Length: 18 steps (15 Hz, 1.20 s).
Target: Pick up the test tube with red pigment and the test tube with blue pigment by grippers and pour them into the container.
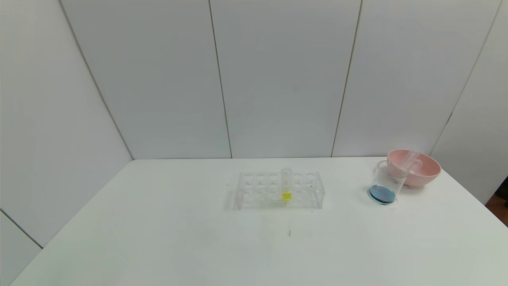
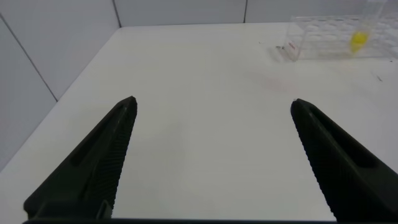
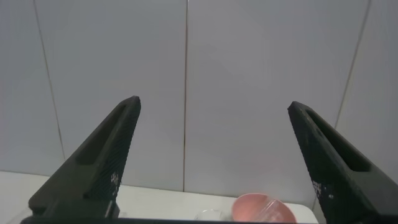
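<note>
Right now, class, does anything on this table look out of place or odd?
Yes. The container by the pink bowl already holds blue liquid, and clear tubes lie tilted in that bowl rather than standing in the rack, which keeps only the yellow tube. No spill shows.

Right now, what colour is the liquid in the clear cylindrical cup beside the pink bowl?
Blue, pooled at the bottom of the clear cylindrical cup; the head view shows it best.

Head view looks forward and down over the whole worktop (image 1: 158, 238). Left wrist view skims low across it, sharing the tube rack (image 1: 279, 190); right wrist view faces the wall, sharing the pink bowl (image 3: 264, 208).
</note>
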Each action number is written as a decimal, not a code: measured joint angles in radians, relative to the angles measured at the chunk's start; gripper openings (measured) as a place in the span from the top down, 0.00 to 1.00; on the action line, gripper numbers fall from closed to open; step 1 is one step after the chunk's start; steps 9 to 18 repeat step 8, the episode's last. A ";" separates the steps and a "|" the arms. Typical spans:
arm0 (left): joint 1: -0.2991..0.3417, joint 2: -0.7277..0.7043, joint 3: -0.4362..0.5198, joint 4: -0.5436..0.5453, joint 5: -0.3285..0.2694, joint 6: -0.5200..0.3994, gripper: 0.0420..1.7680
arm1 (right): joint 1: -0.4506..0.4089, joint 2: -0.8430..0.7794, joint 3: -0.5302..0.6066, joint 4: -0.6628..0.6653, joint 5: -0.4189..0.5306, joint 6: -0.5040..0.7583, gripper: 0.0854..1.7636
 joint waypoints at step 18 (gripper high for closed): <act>0.000 0.000 0.000 0.000 0.000 0.000 0.00 | -0.030 -0.769 0.111 0.611 -0.024 -0.001 0.04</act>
